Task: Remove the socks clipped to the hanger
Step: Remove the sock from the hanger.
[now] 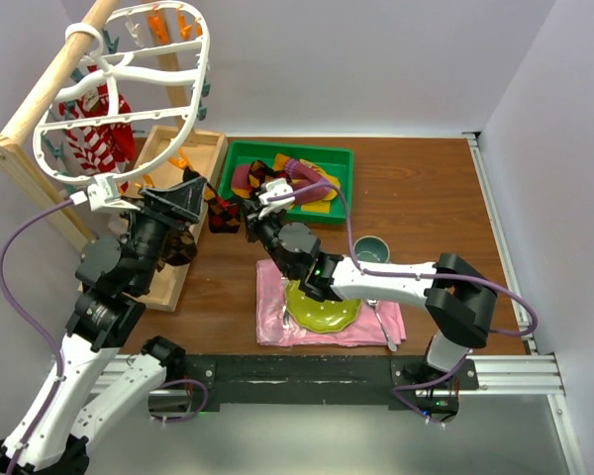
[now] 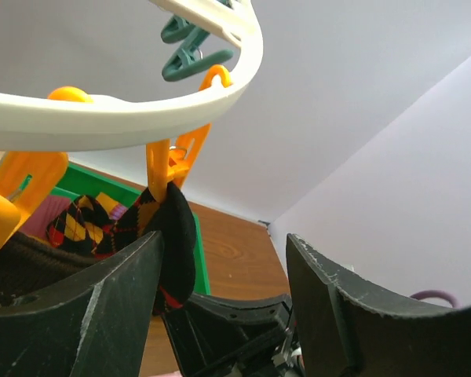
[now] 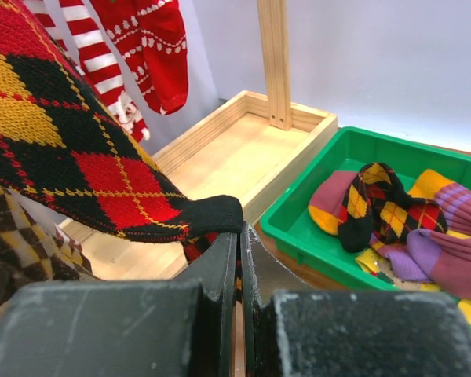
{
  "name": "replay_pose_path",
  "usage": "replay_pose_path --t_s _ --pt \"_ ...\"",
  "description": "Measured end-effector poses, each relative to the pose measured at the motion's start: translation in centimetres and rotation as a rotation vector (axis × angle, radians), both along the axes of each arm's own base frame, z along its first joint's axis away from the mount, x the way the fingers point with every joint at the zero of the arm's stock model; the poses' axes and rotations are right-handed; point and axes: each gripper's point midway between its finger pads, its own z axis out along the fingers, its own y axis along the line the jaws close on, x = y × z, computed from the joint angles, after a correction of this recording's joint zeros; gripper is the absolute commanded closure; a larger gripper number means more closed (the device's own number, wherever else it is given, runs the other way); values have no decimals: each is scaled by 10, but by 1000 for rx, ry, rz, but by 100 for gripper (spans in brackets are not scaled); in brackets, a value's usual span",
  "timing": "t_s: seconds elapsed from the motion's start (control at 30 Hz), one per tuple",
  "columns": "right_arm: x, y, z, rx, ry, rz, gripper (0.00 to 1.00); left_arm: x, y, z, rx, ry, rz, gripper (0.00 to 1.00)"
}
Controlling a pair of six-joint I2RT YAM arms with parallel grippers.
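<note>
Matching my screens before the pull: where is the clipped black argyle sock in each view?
Top: sock centre-left, beside the green tray.
Left wrist: sock lower left, hanging from an orange clip.
Right wrist: sock upper left, toe pinched in the claw.
Shared landmark: green tray.

Hanger (image 2: 102,122) white w/ orange clips (image 2: 158,161) & teal clips (image 2: 190,49); argyle sock (image 3: 78,157) black w/ red + mustard diamonds & thin crossing lines, hung socks (image 3: 141,39) red w/ white stripes & white knit motifs. Tray (image 3: 294,224) at table's far edge bright green, holding 2nd sock (image 3: 377,204) in same black/red/yellow argyle, plus ribbed socks (image 3: 455,267) in mustard, maroon & purple. Table (image 1: 426,188) reddish-brown wood grain, rack (image 3: 235,157) pale wood, cloth (image 1: 272,317) at near edge pink, plate (image 1: 317,315) on it yellow-green, cup (image 1: 368,249) teal.
</note>
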Motion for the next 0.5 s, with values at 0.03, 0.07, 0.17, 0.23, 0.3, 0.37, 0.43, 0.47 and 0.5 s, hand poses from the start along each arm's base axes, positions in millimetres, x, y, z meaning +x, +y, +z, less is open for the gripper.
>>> replay_pose_path --t_s 0.03,0.07,0.17,0.23,0.3,0.37,0.43,0.47,0.5 --pt "0 -1 0 -1 -1 -6 100 0 2 1 -11 -1 9 34" --pt "1 -1 0 -2 -2 -12 100 0 3 2 -18 -1 17 34" --pt "0 -2 1 -7 -6 -17 100 1 9 5 -45 -1 46 34" --pt "0 -2 1 -11 -9 -21 100 1 12 7 -57 -2 61 35" --pt "-1 -3 0 -14 -9 -31 100 1 16 10 -73 -5 80 35" --pt "-3 -2 0 -20 -12 -32 100 1 18 12 -81 -6 90 35" --pt "-5 -2 0 -30 -16 -40 100 2 20 13 -90 -6 101 35" --pt "-7 -2 0 -34 -19 -41 100 3 20 13 -91 -4 105 35" --pt "-9 -1 0 -41 -22 -44 100 4 21 14 -91 -3 110 36"
